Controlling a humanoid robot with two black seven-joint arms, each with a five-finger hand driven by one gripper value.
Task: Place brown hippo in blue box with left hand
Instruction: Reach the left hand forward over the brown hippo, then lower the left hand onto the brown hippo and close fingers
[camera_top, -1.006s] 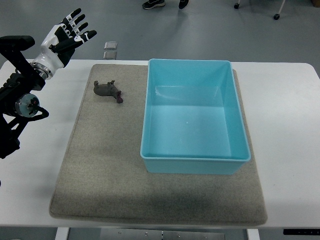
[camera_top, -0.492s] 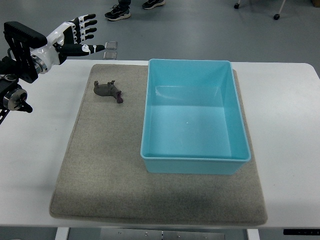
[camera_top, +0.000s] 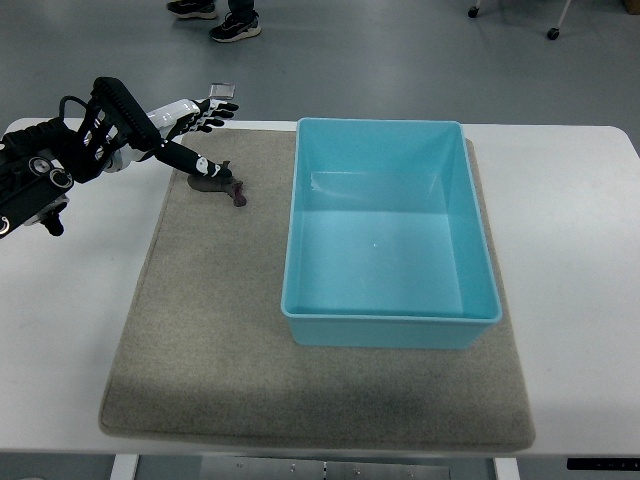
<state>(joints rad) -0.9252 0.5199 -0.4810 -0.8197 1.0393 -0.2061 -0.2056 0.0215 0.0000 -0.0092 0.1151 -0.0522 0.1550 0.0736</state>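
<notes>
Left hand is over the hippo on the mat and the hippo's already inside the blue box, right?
Not quite. The top view shows the left hand over the brown hippo, but the hippo lies on the mat, left of the empty blue box.

The hippo (camera_top: 217, 181) is a small dark brown toy figure with a purplish snout pointing toward the lower right. It lies on the far left part of the mat, well apart from the box, its far end partly hidden under the thumb of the left hand (camera_top: 192, 122), so its exact pose cannot be told. The box (camera_top: 391, 317) is a light blue, open-topped rectangular bin with a thick rim and smooth inner walls. It stands upright on the right half of the mat and holds nothing.
</notes>
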